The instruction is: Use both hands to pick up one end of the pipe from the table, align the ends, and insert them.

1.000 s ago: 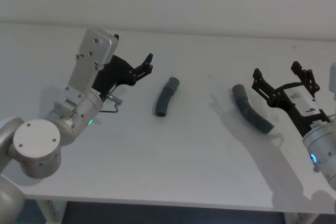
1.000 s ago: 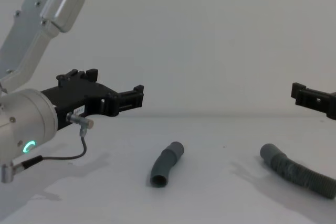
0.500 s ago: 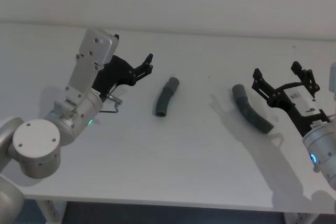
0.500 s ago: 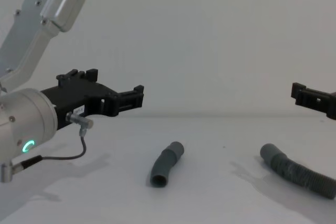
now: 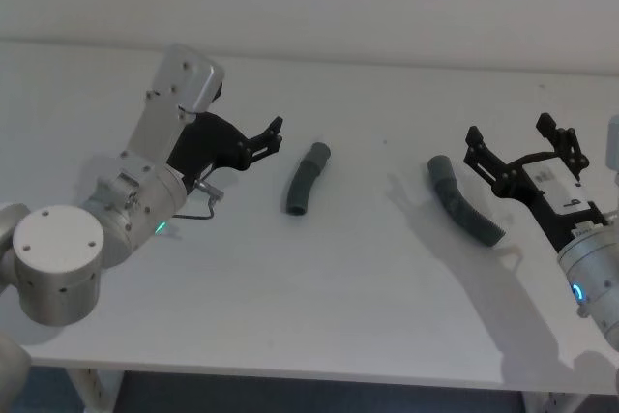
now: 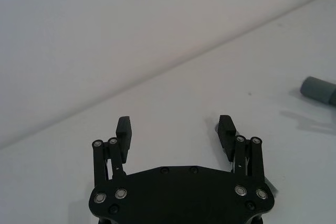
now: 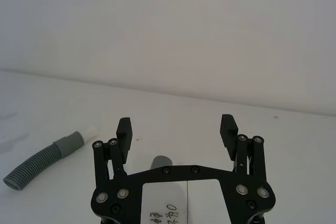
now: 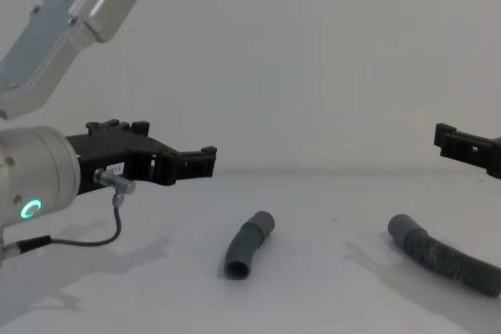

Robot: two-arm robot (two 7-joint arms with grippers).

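The short hose piece (image 5: 304, 181) lies on the white worktop (image 5: 368, 307) just left of the middle of the head view. It is gently bent, with its upper end leaning to the right. The long hose (image 5: 466, 210) lies well apart from it, right of centre, running from its smooth socket cuff (image 5: 440, 169) down toward the lower right. Both rest flat on the worktop.

The left tool (image 5: 271, 134) hangs in the upper left part of the head view, just left of the short piece and clear of it, pointing right. The left wrist view shows its fingers spread wide with nothing between them, and a grey hose end (image 6: 318, 90) off to one side beyond them. In the chest view this tool is raised above the worktop, and a green ring light (image 8: 31, 210) glows on the silver arm (image 8: 59, 44) behind it.

The right tool (image 5: 510, 131) sits at the right side of the head view beside the long hose, also spread wide and empty. In the chest view it enters at the right edge, well above the hose. The right wrist view shows the socket cuff between the spread fingers, beneath the tool and untouched. Farther off in that view are the short piece's grey collar (image 7: 71, 142) and white spigot (image 7: 91, 130).
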